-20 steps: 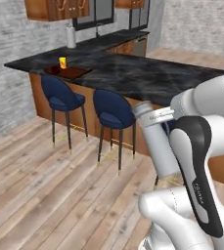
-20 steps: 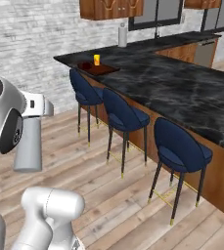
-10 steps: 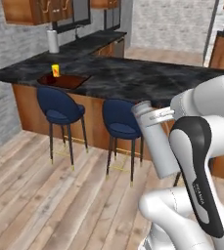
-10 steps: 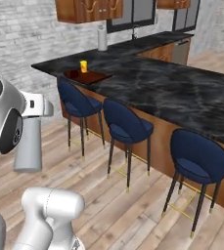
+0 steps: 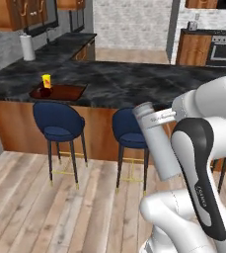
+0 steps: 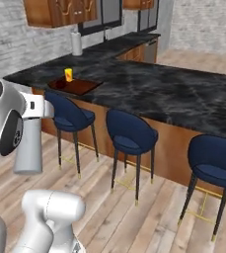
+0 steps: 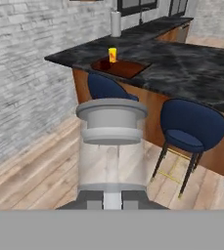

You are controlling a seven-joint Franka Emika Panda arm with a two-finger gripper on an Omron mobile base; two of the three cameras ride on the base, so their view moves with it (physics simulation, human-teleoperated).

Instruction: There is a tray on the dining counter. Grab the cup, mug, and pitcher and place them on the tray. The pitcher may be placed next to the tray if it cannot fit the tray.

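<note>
A tall clear glass pitcher (image 7: 111,146) with a grey lid stands upright in my gripper (image 7: 112,196), which is shut on its upper part. The same pitcher (image 5: 154,143) is carried in front of the arm, above the wooden floor and short of the counter, and also shows beside the arm (image 6: 28,143). On the dining counter (image 5: 134,81) lies the dark reddish-brown tray (image 5: 67,93). The yellow cup (image 5: 46,80) stands at the tray's left end, with the small dark mug (image 5: 44,92) just in front of it. Tray (image 7: 125,69) and cup (image 7: 112,54) lie far ahead of the hand.
Blue bar stools (image 5: 59,126) (image 5: 129,132) line the counter's wooden front, with more along it (image 6: 129,136) (image 6: 214,163). A paper towel roll (image 5: 27,47) stands on the back counter. A brick wall (image 7: 25,73) runs left of the counter's end. An oven (image 5: 224,49) sits far right.
The base has driven and turned, so the whole scene has shifted: counter and stools now lie more squarely ahead and nearer. The pitcher stays held in the gripper.
</note>
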